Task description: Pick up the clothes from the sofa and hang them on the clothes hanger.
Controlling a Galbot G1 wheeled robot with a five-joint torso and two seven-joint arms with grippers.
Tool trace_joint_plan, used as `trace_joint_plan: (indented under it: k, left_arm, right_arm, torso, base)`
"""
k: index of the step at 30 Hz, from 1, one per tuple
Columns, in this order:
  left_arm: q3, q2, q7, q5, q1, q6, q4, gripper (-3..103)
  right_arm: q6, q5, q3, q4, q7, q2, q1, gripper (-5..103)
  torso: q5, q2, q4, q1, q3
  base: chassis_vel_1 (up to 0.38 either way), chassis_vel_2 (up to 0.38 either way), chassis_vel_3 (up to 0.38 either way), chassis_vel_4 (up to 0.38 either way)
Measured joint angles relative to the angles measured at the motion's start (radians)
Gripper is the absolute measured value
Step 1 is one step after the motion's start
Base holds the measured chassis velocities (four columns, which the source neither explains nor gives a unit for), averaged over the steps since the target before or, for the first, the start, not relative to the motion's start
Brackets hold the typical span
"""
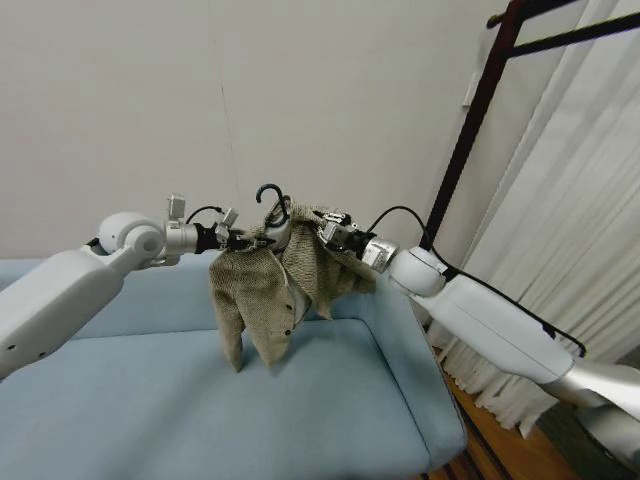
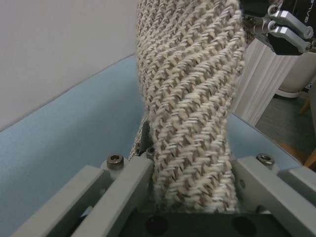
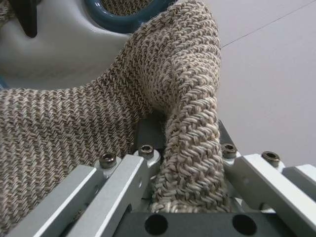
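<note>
A beige knitted garment (image 1: 268,290) hangs on a hanger with a dark hook (image 1: 271,197), held up above the light blue sofa (image 1: 180,400). My left gripper (image 1: 240,240) is shut on the garment's left shoulder; its wrist view has the knit (image 2: 192,113) pinched between grey fingers (image 2: 116,195). From the other side my right gripper (image 1: 330,232) is shut on the right shoulder, the fabric (image 3: 190,148) bunched between its fingers (image 3: 118,190). The hanger's pale body (image 3: 74,44) lies just beyond that fold.
A dark clothes rack (image 1: 470,130) rises at the right, its top bar (image 1: 580,32) at the upper right. White curtains (image 1: 570,220) hang behind it. A plain wall backs the sofa. Wooden floor (image 1: 490,440) lies to the sofa's right.
</note>
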State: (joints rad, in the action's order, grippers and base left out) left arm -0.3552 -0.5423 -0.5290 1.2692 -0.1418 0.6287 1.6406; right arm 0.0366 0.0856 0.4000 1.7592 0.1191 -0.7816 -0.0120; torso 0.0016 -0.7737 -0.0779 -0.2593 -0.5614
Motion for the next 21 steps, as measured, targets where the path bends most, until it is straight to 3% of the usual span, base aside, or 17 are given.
trace_joint_plan:
  k: [7, 8, 11, 12, 14, 19, 21]
  left_arm:
    - [-0.012, 0.003, 0.002, 0.000, -0.016, -0.008, 0.004, 8]
    - [-0.012, 0.003, 0.003, 0.000, -0.017, -0.010, 0.005, 8]
    - [-0.015, 0.004, 0.005, 0.000, -0.021, -0.014, 0.007, 8]
    - [-0.017, 0.005, 0.005, 0.000, -0.024, -0.017, 0.008, 8]
    - [-0.028, 0.008, 0.006, -0.001, -0.037, -0.023, 0.009, 8]
    - [-0.045, 0.014, 0.003, -0.009, -0.054, -0.034, 0.008, 8]
    - [-0.053, 0.020, -0.008, -0.025, -0.059, -0.041, 0.010, 8]
  right_arm:
    - [-0.017, 0.021, 0.015, 0.014, -0.047, 0.005, -0.003, 8]
    - [-0.021, 0.023, 0.016, 0.018, -0.055, 0.007, -0.003, 16]
    - [-0.023, 0.025, 0.018, 0.024, -0.060, 0.011, -0.002, 16]
    - [-0.025, 0.026, 0.018, 0.025, -0.061, 0.016, -0.001, 27]
    - [-0.030, 0.047, 0.022, 0.036, -0.061, 0.034, 0.001, 37]
    - [-0.040, 0.118, 0.033, 0.059, -0.058, 0.068, 0.006, 48]
    - [-0.043, 0.187, 0.039, 0.072, -0.031, 0.098, 0.017, 59]
  torso:
    - [0.0000, 0.000, 0.0002, 0.000, 0.000]
    - [-0.0002, 0.000, 0.0001, 0.000, 0.000]
    - [-0.0002, 0.000, 0.0001, 0.000, 0.000]
    - [-0.0002, 0.000, 0.0001, 0.000, 0.000]
    - [-0.0001, 0.000, 0.0001, 0.000, 0.000]
    - [0.0001, 0.000, 0.0000, 0.000, 0.000]
    - [0.0001, 0.000, 0.0000, 0.000, 0.000]
  base:
    - [0.000, 0.000, 0.000, 0.000]
    - [0.000, 0.000, 0.000, 0.000]
    - [0.000, 0.000, 0.000, 0.000]
    - [0.000, 0.000, 0.000, 0.000]
    - [0.000, 0.000, 0.000, 0.000]
    - [0.000, 0.000, 0.000, 0.000]
    - [0.000, 0.000, 0.000, 0.000]
